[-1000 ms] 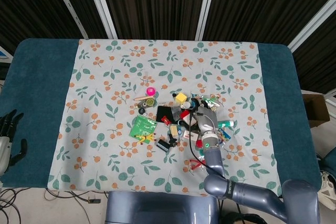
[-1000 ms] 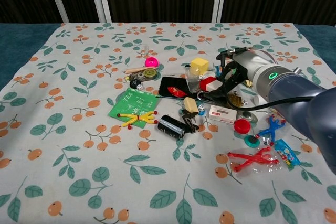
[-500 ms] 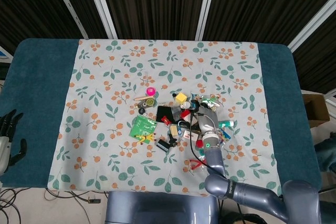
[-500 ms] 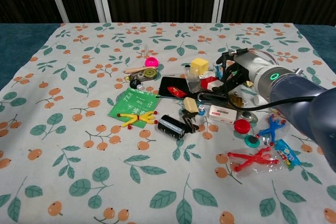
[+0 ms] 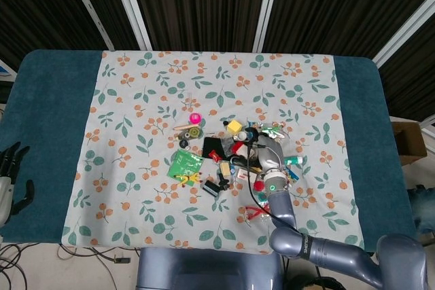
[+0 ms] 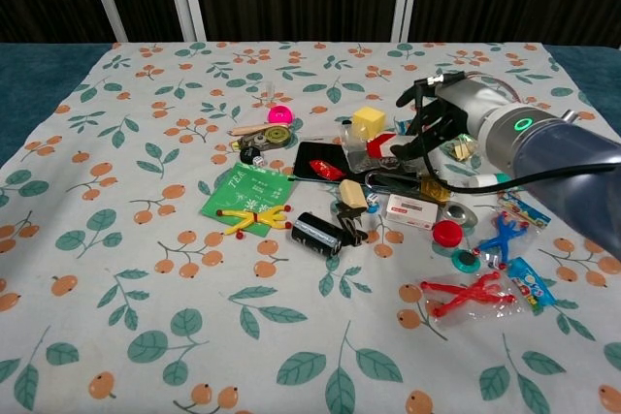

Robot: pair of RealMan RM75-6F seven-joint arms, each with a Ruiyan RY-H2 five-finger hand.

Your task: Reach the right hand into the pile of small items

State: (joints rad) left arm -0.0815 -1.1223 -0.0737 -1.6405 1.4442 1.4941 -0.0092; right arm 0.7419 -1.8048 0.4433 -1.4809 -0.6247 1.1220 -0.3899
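The pile of small items (image 6: 364, 186) lies on the floral cloth, right of centre; in the head view the pile (image 5: 228, 151) sits about midway between front and back. My right hand (image 6: 425, 123) hovers over the pile's far right side, fingers apart and curved down, their tips by a red piece (image 6: 379, 143). I see nothing gripped in it. From the head view the right hand (image 5: 257, 143) shows beside the yellow cube (image 5: 234, 126). My left hand (image 5: 8, 168) rests at the far left edge, fingers spread and empty.
A green tea packet (image 6: 247, 191), a black cylinder (image 6: 317, 232) and a pink ball (image 6: 279, 114) lie on the pile's left. A red cap (image 6: 447, 233), a blue figure (image 6: 502, 237) and a red figure (image 6: 471, 295) lie under my right forearm. The floral cloth (image 6: 146, 269) covers the table.
My right hand has stayed at about the same spot over the pile's right part in both views. The left hand has not moved.
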